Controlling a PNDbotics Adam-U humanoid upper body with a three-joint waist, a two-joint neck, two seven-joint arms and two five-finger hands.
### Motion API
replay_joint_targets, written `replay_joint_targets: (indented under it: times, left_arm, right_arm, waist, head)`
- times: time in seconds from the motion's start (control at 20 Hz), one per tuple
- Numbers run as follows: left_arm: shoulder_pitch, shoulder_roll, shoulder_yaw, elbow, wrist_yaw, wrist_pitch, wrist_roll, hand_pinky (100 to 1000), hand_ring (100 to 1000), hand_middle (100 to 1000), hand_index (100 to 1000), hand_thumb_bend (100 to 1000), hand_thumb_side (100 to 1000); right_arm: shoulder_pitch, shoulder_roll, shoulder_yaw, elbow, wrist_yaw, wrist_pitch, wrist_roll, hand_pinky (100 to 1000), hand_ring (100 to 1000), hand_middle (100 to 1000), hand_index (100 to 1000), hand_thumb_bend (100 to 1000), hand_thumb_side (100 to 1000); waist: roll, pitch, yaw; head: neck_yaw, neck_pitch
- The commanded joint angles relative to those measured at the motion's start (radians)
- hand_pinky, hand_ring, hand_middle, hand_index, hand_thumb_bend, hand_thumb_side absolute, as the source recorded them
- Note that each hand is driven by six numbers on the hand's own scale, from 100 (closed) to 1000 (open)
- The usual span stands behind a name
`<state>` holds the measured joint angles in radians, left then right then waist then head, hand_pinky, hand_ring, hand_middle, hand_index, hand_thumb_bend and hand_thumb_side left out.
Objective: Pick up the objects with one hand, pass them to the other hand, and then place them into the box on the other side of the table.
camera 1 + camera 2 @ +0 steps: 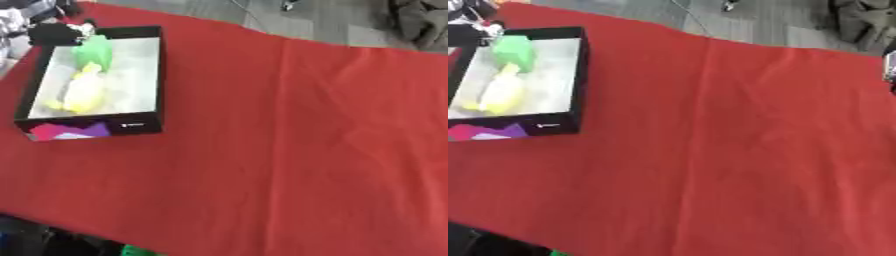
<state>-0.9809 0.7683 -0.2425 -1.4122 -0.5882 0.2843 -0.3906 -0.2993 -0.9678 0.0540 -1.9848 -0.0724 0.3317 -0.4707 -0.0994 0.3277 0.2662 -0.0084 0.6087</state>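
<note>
A black box [162,75] with a pale inside stands at the left of the red table. In it lie a green object [94,50] at the far end and a yellow object [83,92] nearer to me. My left hand [54,34] shows as a blurred dark shape over the box's far left corner, right beside the green object. Whether it touches the object I cannot make out. Only a dark sliver of my right hand [890,70] shows at the right edge of the right eye view.
A red cloth [289,150] covers the table, with folds running down its middle. Pink and purple shapes [70,131] mark the box's near wall. Grey floor and dark bundles [420,20] lie beyond the far edge. The near table edge runs across the lower left.
</note>
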Motion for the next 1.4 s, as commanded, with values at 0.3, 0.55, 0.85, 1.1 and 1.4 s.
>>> replay_joint_targets:
  times: [0.3,0.55,0.85,1.1,1.4]
  left_arm:
    - [0.154,0.03,0.049,-0.527,0.567,0.024,0.251,937,767,730,790,100,732]
    - [0.24,-0.096,0.059,-0.586,0.805,-0.06,0.346,959,782,753,803,197,727]
    - [0.339,-0.24,0.047,-0.588,0.946,-0.175,0.374,971,811,791,821,230,741]
    - [0.423,-0.317,0.011,-0.588,1.022,-0.225,0.32,978,819,798,820,240,765]
    - [0.489,-0.352,0.005,-0.588,1.031,-0.204,0.303,979,816,792,809,264,808]
  right_arm:
    - [0.041,-0.108,-0.063,-0.015,0.012,0.131,0.118,869,847,845,882,178,376]
    - [0.071,-0.132,-0.083,-0.015,0.053,0.206,0.295,887,895,892,914,232,387]
    - [0.105,-0.153,-0.111,-0.015,0.148,0.251,0.513,907,931,926,937,332,303]
    - [0.109,-0.159,-0.121,0.028,0.228,0.26,0.667,912,934,919,943,404,221]
    - [0.117,-0.169,-0.169,0.114,0.269,0.282,0.751,906,920,907,942,430,186]
  waist:
    - [0.004,-0.013,0.004]
    - [0.0,-0.011,0.005]
    - [0.001,-0.005,0.01]
    - [0.005,0.001,0.013]
    - [0.006,0.007,0.011]
  head:
    - [-0.12,-0.022]
    - [-0.156,-0.029]
    - [-0.186,-0.044]
    - [-0.205,-0.058]
    - [-0.22,-0.059]
